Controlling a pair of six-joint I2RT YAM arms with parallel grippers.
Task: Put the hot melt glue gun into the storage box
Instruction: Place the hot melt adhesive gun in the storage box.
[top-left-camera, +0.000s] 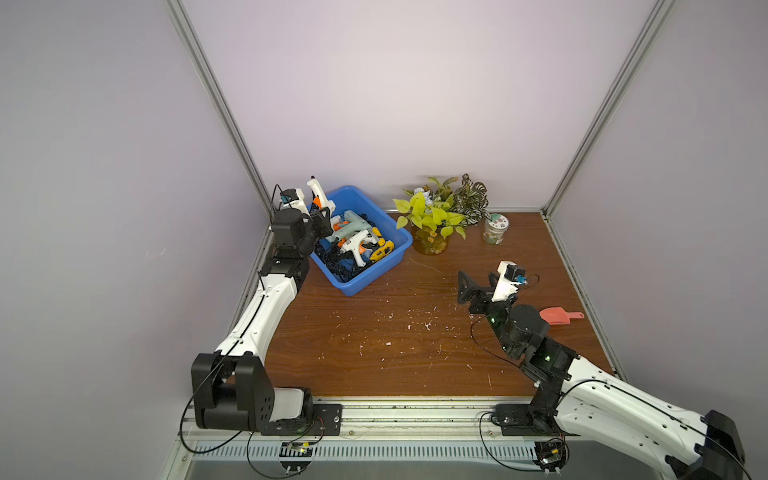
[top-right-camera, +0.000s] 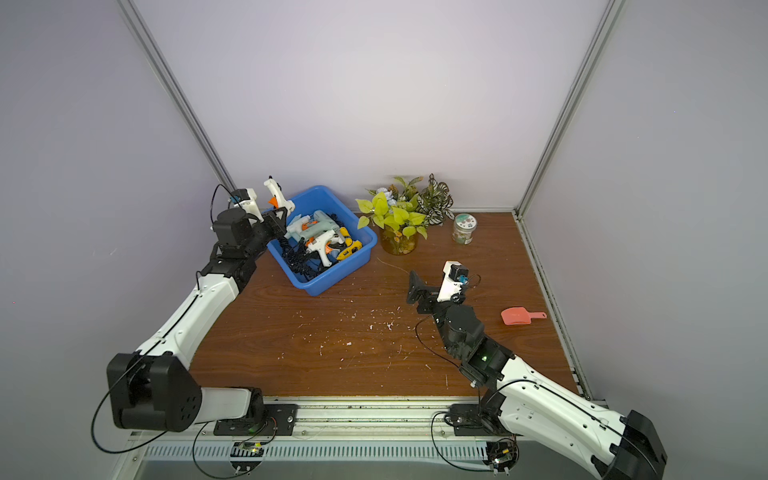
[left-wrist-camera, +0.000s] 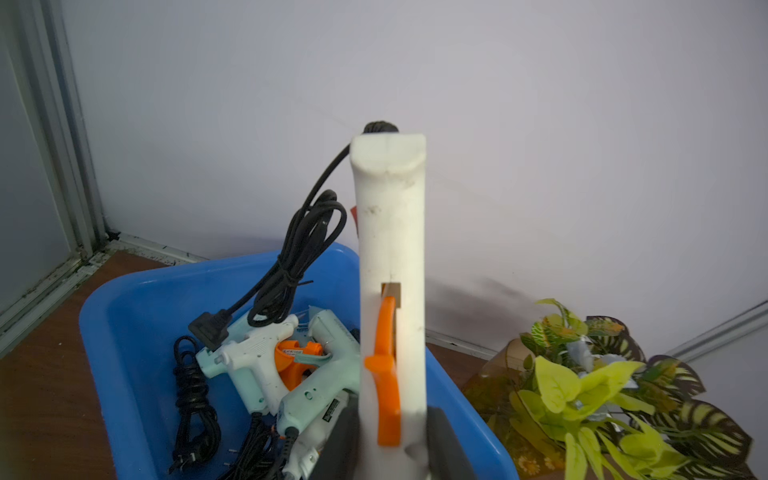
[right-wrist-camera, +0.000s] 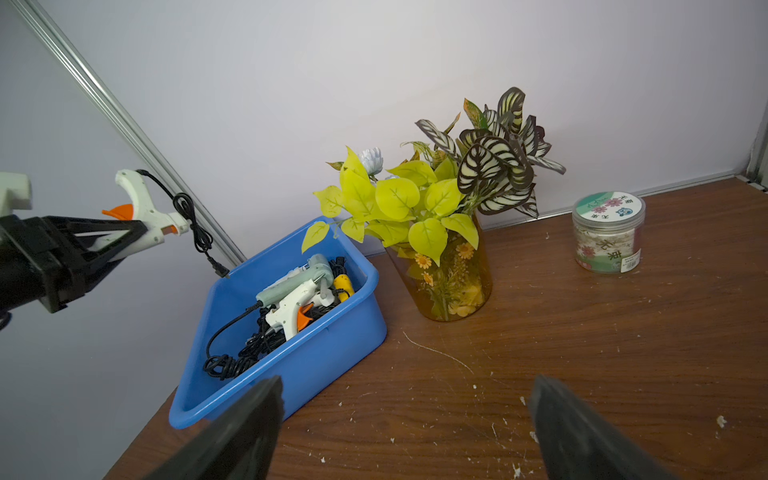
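In both top views the left gripper (top-left-camera: 325, 216) pinches a white plastic hot melt glue gun (top-left-camera: 319, 194) with an orange trigger, raised over the left rim of the bright blue plastic storage box (top-left-camera: 376, 272). In the left wrist view, its black cord (left-wrist-camera: 299, 249) dangles over the box. In the right wrist view, the right gripper (right-wrist-camera: 415, 432) is spread wide near the box.
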